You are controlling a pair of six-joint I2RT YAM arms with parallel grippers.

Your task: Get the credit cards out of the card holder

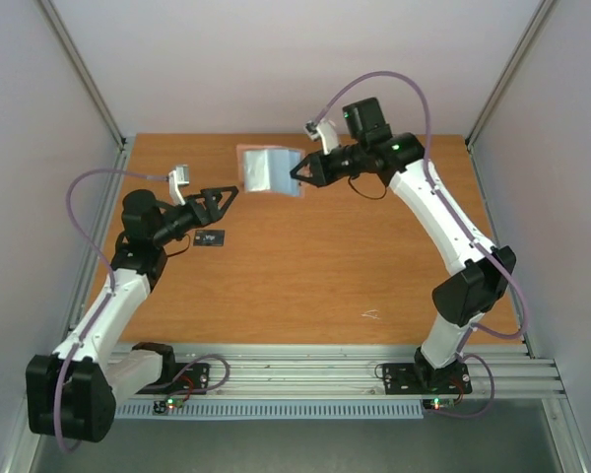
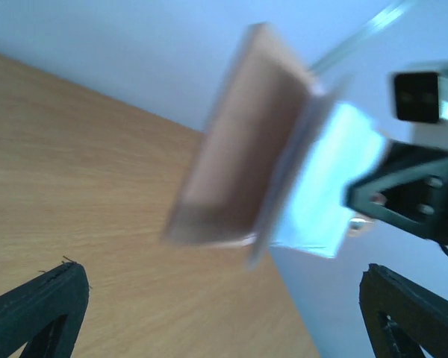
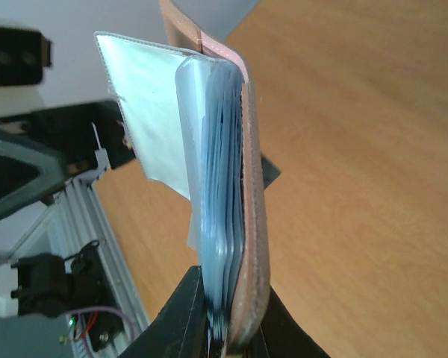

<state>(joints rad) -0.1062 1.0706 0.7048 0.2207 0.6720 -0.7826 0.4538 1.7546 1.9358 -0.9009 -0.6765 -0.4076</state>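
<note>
My right gripper point(image 1: 297, 175) is shut on the card holder point(image 1: 266, 169) and holds it off the table at the back, half open. In the right wrist view the fingers point(image 3: 187, 313) pinch its lower edge point(image 3: 248, 224), taupe outside and light blue inside. Bluish layers point(image 3: 220, 186) sit packed between the panels; I cannot make out single cards there. My left gripper point(image 1: 231, 197) is open and empty just left of the holder; the holder point(image 2: 239, 171) hangs blurred above its gripper point(image 2: 224, 313). A dark grey-black card point(image 1: 210, 238) lies on the table under the left arm.
White enclosure walls with metal posts point(image 1: 89, 84) close in the table at the back and sides. An aluminium rail point(image 1: 305, 370) with both arm bases runs along the near edge. A small white mark point(image 1: 371, 315) lies on the wood at front right.
</note>
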